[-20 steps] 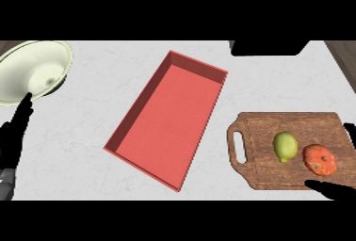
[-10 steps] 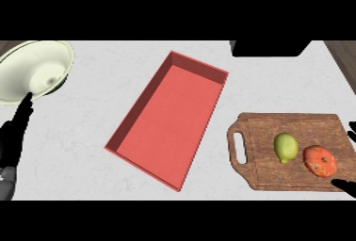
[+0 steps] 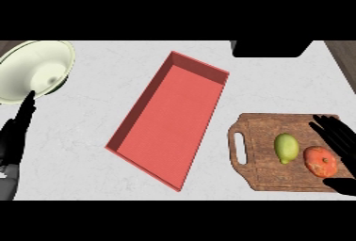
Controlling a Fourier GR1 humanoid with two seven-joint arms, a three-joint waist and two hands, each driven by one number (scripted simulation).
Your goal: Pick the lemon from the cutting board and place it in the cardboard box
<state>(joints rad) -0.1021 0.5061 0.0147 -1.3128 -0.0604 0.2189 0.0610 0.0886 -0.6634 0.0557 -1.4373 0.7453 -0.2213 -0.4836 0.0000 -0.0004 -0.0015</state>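
The lemon [image 3: 286,148] lies on the wooden cutting board [image 3: 265,126], just beside a red-orange fruit [image 3: 320,161], with the red box [image 3: 170,120] to the board's left. The right hand [image 3: 339,140] hovers over the board's right edge, fingers straight and spread, holding nothing. The left hand [image 3: 15,135] rests at the left edge, fingers straight, below a pale bowl [image 3: 33,69].

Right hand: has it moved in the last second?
Yes. The right hand has come up along the cutting board's right edge, fingers open, now beside the tomato. The lemon lies untouched.
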